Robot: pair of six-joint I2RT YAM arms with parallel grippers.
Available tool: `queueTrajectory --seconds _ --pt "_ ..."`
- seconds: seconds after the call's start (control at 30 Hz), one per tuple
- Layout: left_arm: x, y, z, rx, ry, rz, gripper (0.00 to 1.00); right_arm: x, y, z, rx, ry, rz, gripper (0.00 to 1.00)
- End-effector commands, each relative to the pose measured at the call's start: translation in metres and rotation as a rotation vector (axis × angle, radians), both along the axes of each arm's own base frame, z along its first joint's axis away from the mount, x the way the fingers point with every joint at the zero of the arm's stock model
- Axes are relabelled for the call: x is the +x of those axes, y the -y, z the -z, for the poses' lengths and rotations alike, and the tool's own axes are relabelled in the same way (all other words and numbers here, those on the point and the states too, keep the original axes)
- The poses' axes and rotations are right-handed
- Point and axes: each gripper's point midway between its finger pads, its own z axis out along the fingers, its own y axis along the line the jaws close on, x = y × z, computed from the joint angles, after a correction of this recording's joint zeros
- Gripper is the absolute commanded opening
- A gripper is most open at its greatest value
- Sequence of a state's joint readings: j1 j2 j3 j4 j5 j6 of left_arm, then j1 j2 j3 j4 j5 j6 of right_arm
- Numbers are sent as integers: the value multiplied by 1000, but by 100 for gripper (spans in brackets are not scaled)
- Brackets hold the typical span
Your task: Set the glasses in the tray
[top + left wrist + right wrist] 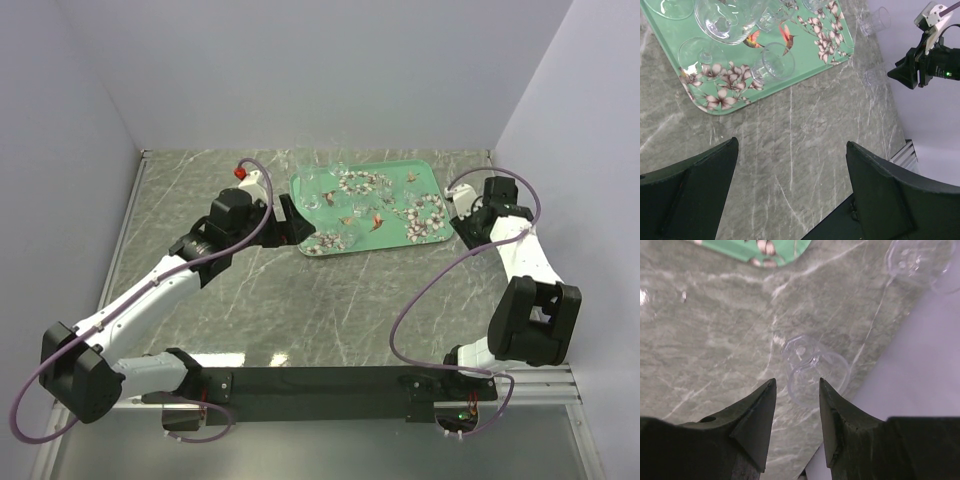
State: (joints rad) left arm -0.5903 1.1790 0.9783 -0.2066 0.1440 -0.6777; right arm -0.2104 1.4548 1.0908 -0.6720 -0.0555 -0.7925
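The right gripper (796, 385) points down with its fingers (760, 415) partly spread and pinching nothing. A small clear glass (812, 370) stands on the table (715, 340) just past the tips, its rim wider than the gap above it, so the fingers look lined up to straddle one side of its rim rather than gripping it. A second glass (912, 260) stands farther off near the table's edge by the wall. Both are off the tray (765, 250), whose teal corner shows at the top of this view. Across the table, the left gripper (792, 143) hangs over bare table just beside the tray's near corner, fingers spread wide and empty, probably parked clear of the work. The tray (390, 195) sits toward the back with several glasses (777, 61) on it, so my guess is the job is mostly done, two loose ones left.
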Motion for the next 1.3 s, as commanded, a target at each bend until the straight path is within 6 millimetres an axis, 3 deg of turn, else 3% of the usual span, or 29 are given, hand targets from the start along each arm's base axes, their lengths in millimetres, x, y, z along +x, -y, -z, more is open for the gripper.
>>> queueTrajectory --seconds 0.0,0.27,0.7,0.9,1.07,1.2,1.27 --pt "7 8 -26 -61 39 6 94 1 11 -11 -49 45 7 47" --pt "6 8 -21 -53 26 12 95 -4 21 7 -58 5 41 47" --pt "5 9 -15 -45 21 22 95 -17 18 30 -44 -54 47 42" --pt "8 12 -14 -28 19 32 95 -19 19 42 -38 -86 46 32" --pt "10 11 -14 -25 28 32 95 -20 18 46 -39 -100 37 15" --pt "11 11 -13 -17 31 32 95 -16 18 38 -43 -79 25 1" --pt "11 12 -14 -14 39 36 95 -15 16 32 -36 -67 2 0"
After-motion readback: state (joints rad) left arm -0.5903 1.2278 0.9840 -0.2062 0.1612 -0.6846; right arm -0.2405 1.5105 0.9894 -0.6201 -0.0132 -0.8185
